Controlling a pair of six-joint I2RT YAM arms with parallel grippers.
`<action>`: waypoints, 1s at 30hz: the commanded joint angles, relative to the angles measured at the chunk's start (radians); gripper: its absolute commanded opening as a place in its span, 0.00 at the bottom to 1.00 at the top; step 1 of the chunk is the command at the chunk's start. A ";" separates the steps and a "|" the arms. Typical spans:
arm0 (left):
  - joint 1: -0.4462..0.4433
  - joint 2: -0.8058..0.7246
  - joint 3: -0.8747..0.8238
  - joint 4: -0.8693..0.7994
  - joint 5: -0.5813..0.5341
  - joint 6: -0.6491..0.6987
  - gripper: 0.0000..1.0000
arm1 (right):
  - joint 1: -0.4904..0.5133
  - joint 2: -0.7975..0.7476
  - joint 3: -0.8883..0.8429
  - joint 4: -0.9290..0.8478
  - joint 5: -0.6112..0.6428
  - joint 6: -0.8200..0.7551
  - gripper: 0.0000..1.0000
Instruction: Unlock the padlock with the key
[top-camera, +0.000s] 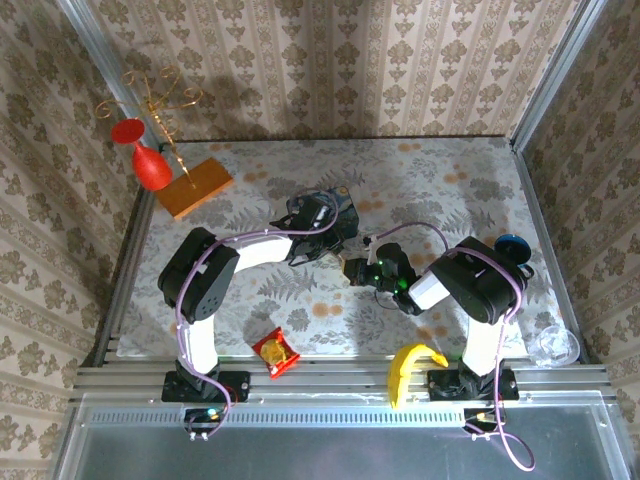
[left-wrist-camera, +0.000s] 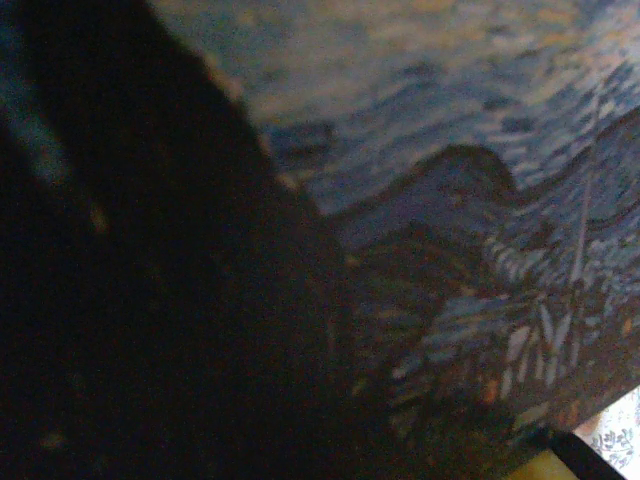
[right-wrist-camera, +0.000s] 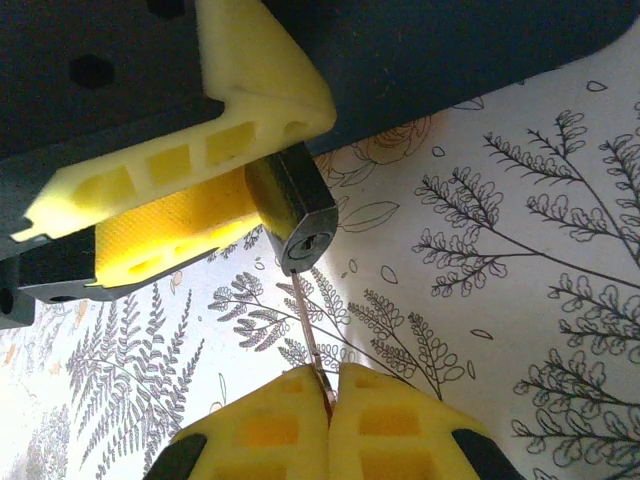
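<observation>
Your right gripper (right-wrist-camera: 328, 388) is pinched together on the key (right-wrist-camera: 309, 335), whose blade reaches up to the keyhole end of the padlock (right-wrist-camera: 296, 215). Your left gripper (right-wrist-camera: 250, 175) is clamped on the padlock, above the middle of the fern-printed table (top-camera: 450, 180). Damask wallpaper (top-camera: 300, 60) encloses it. A blue painted tin (left-wrist-camera: 450, 200) sits close by the left wrist; its contents cannot be told. A clear cup (top-camera: 555, 345) stands at the near right corner, and a banana (top-camera: 408, 370) lies on the near edge.
</observation>
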 joint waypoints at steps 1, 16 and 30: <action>0.006 -0.024 -0.023 -0.015 0.030 -0.025 0.00 | 0.010 0.039 0.028 0.000 0.022 0.009 0.00; 0.012 -0.036 -0.037 0.003 0.034 -0.036 0.00 | 0.009 0.052 0.017 0.021 0.059 0.037 0.00; 0.014 -0.053 -0.039 0.013 0.030 -0.033 0.00 | 0.009 0.050 -0.012 0.040 0.072 0.056 0.00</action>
